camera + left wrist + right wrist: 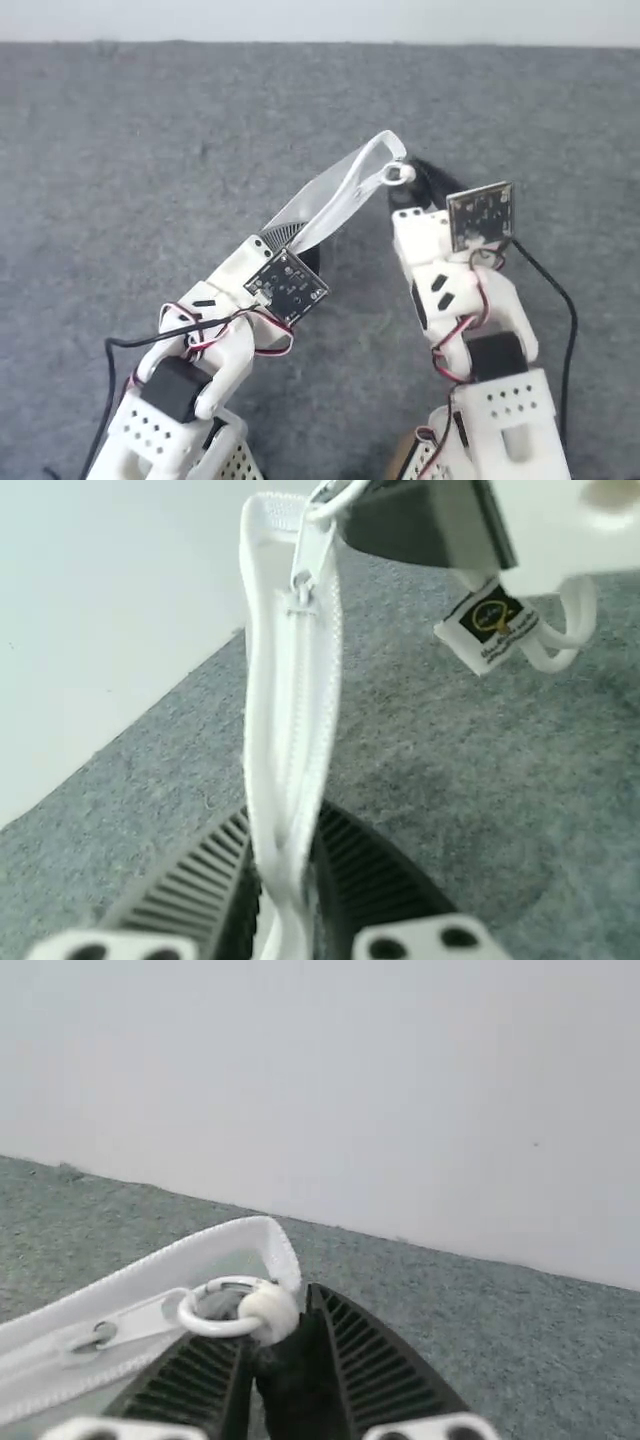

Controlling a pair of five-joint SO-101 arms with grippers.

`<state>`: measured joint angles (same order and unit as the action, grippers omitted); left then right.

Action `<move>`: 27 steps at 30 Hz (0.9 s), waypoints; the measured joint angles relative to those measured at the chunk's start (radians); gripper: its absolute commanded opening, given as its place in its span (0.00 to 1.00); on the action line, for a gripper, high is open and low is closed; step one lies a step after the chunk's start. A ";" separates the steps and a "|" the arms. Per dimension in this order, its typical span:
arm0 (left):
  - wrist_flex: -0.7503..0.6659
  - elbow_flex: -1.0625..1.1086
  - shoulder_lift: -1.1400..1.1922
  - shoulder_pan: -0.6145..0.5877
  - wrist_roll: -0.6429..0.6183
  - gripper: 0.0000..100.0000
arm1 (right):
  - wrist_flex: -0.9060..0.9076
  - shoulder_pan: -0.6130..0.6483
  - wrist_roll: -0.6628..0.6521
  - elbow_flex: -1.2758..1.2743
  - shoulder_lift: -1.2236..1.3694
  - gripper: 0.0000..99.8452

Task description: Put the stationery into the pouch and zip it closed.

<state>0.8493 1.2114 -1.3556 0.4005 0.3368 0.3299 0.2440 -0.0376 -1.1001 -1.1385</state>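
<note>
Holding the pouch (330, 205) aloft between both arms: left gripper (285, 840) pinches its near end, right gripper (283, 1325) pinches the pull ring (215, 1307). We judge zip nearly closed; contents we cannot tell.

I'm looking down on a worktop (120, 150) covered from side to side in grey, felt-like cloth with a fine fuzzy grain and a few pale flecks of lint. At its far edge it meets a plain white wall (300, 18) in a straight seam. On the right wrist feed I see the same wall standing behind the grey cloth, smooth and bare but for a tiny dark speck (535, 1143). The light is soft and even, leaving only faint shadows on the cloth.
</note>
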 measured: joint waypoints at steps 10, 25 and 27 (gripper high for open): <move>0.000 0.000 0.000 0.000 0.000 0.01 | -0.072 -0.110 0.002 0.124 0.267 0.00; -0.002 -0.002 0.008 0.002 0.000 0.01 | -0.115 -0.172 0.080 0.327 0.618 0.00; -0.002 -0.002 0.008 0.002 0.000 0.01 | -0.115 -0.172 0.080 0.325 0.615 0.01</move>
<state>0.8477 1.2098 -1.3479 0.4020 0.3368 0.2148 0.0721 0.0422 -0.7748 -0.5232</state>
